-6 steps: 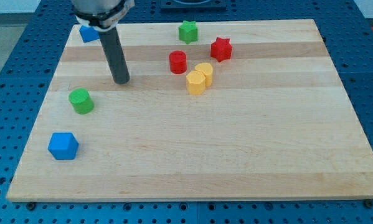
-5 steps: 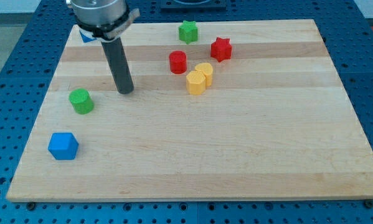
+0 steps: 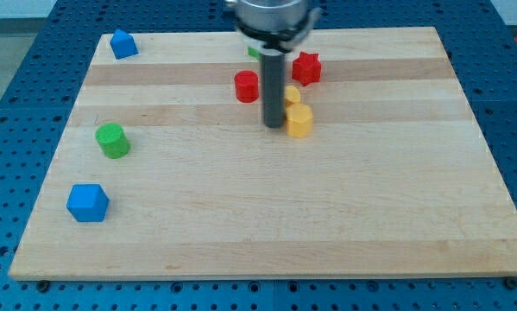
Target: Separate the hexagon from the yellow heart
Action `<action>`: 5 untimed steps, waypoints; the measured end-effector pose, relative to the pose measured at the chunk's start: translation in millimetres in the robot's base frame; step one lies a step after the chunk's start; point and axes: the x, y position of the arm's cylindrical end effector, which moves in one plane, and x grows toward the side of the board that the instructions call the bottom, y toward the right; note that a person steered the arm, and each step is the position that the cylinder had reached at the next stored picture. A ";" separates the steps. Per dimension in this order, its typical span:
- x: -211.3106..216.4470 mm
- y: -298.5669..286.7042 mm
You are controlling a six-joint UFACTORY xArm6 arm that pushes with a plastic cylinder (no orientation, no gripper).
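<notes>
The yellow hexagon (image 3: pixel 299 121) lies near the middle of the board, just to the view's right of my tip (image 3: pixel 274 126), which touches or nearly touches its left side. The yellow heart (image 3: pixel 292 93) sits just above the hexagon, partly hidden behind the rod. The two yellow blocks are still close together; I cannot tell if they touch.
A red cylinder (image 3: pixel 246 86) stands left of the rod and a red star (image 3: pixel 307 67) upper right of it. A green star (image 3: pixel 254 52) is mostly hidden behind the rod. A green cylinder (image 3: pixel 112 140), a blue cube (image 3: pixel 87 202) and a blue block (image 3: pixel 122 43) lie at the left.
My tip has swept from the board's left part to the right, up to the yellow blocks. The hexagon has shifted right and slightly down; the heart has barely moved.
</notes>
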 end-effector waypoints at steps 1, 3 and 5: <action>9.8 29.8; 3.2 39.8; 2.9 77.1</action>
